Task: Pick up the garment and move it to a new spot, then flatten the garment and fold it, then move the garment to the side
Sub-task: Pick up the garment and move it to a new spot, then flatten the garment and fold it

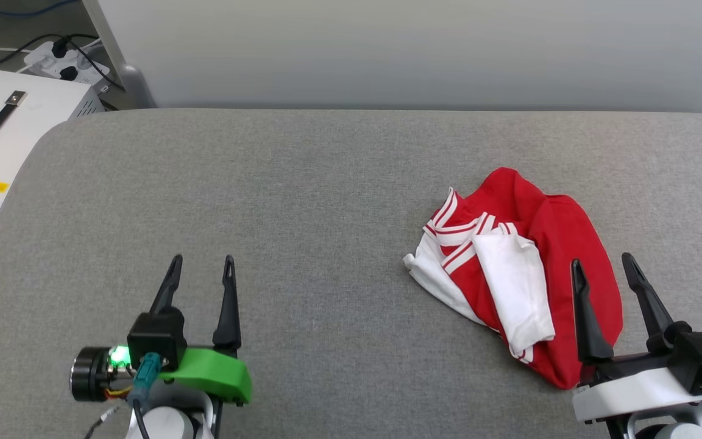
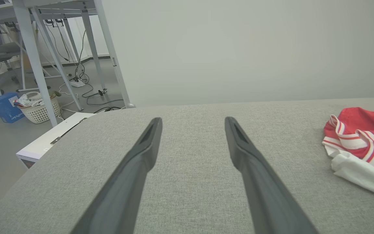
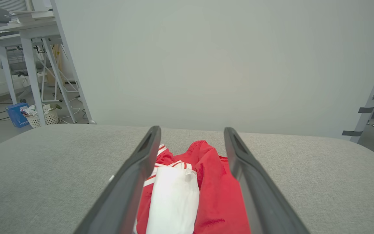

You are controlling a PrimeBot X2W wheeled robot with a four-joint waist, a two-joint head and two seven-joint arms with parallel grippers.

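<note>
Crumpled red-and-white garment [image 1: 534,274] on grey worktop [image 1: 302,201], its front hidden in folds. Right gripper [image 1: 601,262] poised at its near edge, fingers spread, empty; left gripper [image 1: 203,261] likewise, well apart.

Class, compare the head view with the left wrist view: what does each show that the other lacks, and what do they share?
Head view adds: the open right gripper and the green bracket on the left wrist. Left wrist view adds: a white basket, a blue box and white table legs beyond. Shared: the open left gripper, the crumpled garment, the grey padded surface and the white case beside it.
</note>
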